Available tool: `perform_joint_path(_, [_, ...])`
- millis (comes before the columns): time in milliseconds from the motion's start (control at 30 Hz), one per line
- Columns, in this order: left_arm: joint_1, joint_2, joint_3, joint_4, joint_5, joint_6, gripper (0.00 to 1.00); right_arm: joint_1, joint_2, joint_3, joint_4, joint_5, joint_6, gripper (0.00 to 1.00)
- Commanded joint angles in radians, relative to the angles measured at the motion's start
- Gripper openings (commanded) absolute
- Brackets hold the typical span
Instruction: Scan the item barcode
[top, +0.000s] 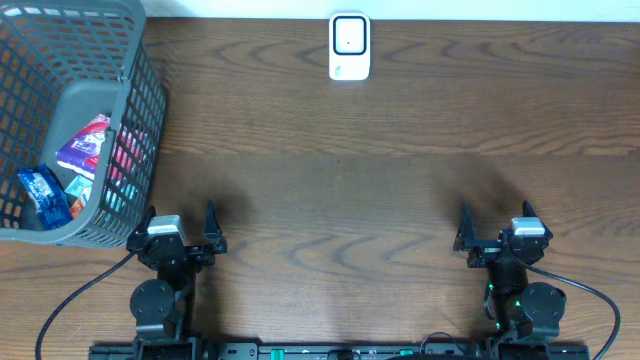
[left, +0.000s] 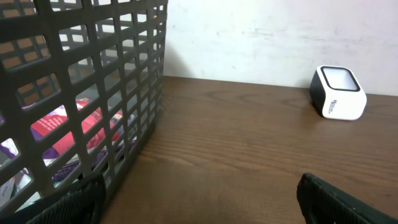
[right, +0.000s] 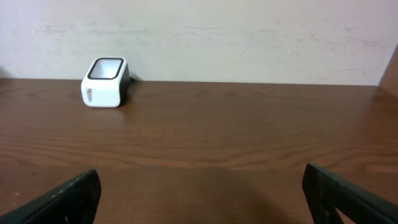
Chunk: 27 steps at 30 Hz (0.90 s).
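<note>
There are two arms, one basket, one scanner and at least three packets that can be counted; more may lie hidden under them. The left arm and the right arm sit at the near edge of the counter, well apart. Each has its jaws spread wide and is holding nothing.

The basket stands at the left end of the counter, just beside the left arm. It is grey plastic with a square lattice wall and a solid rim, tapering toward its base. Inside it lie the packets, all glossy, crinkled and flat: a purple and pink packet, a blue packet and a teal packet. From the left wrist, red and purple wrappers show through the lattice of the basket.

The scanner is a small white block with rounded corners, a dark-framed pale window on top and black at its back. It stands alone at the middle of the far edge, well apart from the basket and both arms, and is in sight from both wrists.

The counter is dark brown wood with a wavy grain and a dull sheen. Behind it rises a plain off-white wall, lightly scuffed.
</note>
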Motion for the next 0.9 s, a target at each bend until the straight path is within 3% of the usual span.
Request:
perform_joint_path(0, [0.005,-0.003,-0.018,-0.037,-0.039,-0.004,0.98,-0.005,-0.003,-0.003,-0.002,-0.002,0.014,0.99])
perform_joint_path(733, [0.005,-0.003,-0.018,-0.035,-0.013,-0.014,0.98,-0.005,-0.003,-0.003,-0.002,-0.002,0.014,0.99])
perform_joint_path(867, [0.005,-0.003,-0.018,-0.008,0.201,-0.219,0.98,-0.005,-0.003,-0.003,-0.002,-0.002,0.014,0.99])
